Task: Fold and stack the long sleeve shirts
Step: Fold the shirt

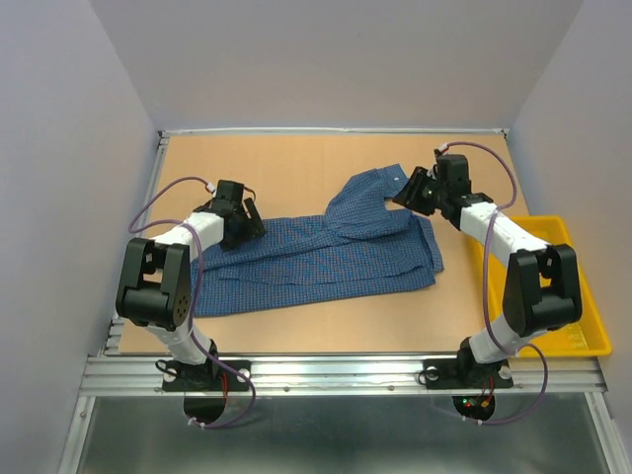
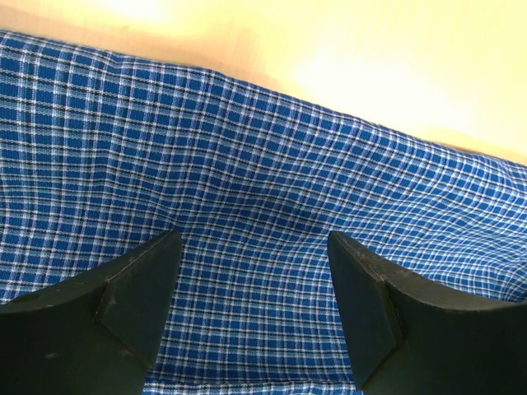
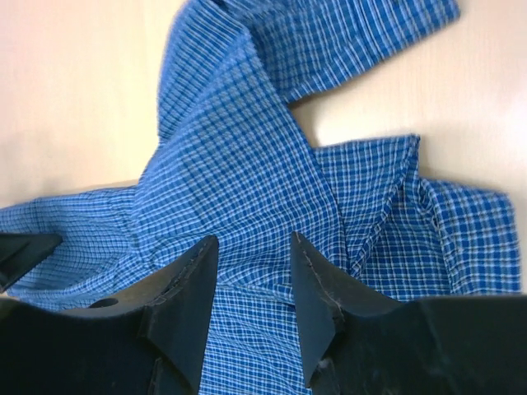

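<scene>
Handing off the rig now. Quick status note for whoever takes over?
Left gripper: open, low over the shirt's left end, holding nothing.
Right gripper: closing, over the collar, holding nothing.
Shirt: spread across the table, bunched near the collar; only one in view.
Done: no neat fold, no stack.
Left: fold the shirt, then stack.

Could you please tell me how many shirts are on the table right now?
1. The blue checked shirt lies spread across the middle of the table, with its collar end by the right gripper. Another one hidden beneath it cannot be ruled out.
</scene>
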Available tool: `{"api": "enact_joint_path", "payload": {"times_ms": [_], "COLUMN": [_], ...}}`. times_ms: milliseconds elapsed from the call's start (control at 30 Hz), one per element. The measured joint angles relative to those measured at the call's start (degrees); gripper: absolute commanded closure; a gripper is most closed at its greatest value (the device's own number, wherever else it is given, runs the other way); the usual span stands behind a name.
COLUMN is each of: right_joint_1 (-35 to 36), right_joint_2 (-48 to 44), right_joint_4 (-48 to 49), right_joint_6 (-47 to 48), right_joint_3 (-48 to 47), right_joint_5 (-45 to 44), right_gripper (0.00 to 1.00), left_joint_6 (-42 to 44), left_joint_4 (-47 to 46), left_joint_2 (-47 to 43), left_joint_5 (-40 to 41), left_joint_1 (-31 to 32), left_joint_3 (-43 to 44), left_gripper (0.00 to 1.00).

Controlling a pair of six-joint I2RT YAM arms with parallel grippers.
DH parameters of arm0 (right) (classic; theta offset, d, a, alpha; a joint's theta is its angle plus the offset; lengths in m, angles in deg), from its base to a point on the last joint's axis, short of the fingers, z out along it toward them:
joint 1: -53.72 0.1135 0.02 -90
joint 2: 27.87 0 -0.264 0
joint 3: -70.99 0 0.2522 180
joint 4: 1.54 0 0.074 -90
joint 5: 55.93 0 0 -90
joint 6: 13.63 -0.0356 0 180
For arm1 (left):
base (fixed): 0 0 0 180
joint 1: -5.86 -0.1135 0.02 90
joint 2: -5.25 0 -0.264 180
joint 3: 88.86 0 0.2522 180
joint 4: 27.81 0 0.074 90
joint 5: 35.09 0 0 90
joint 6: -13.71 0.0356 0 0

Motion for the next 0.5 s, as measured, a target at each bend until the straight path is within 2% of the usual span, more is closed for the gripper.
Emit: {"api": "enact_joint_path", "payload": {"times_ms": [267, 500], "right_joint_1": [0.0, 0.0], "right_joint_2": [6.4, 5.6], "right_joint_4": [0.1, 0.5], "right_joint_6": [-6.4, -7.2], "right_joint_3": [0.6, 9.4], "right_joint_5": [-0.1, -0.7], "right_gripper": [0.57, 0.59], "left_joint_6": [0.0, 0.0], "left_joint_4": [-0.2, -0.2], "left_joint_2": [-0.5, -0.5], "left_joint_5": [0.2, 0.3], "left_joint_1": [0.0, 0.0], "left_joint_3": [-0.7, -0.7], "left_gripper": [0.16, 0.16]}}
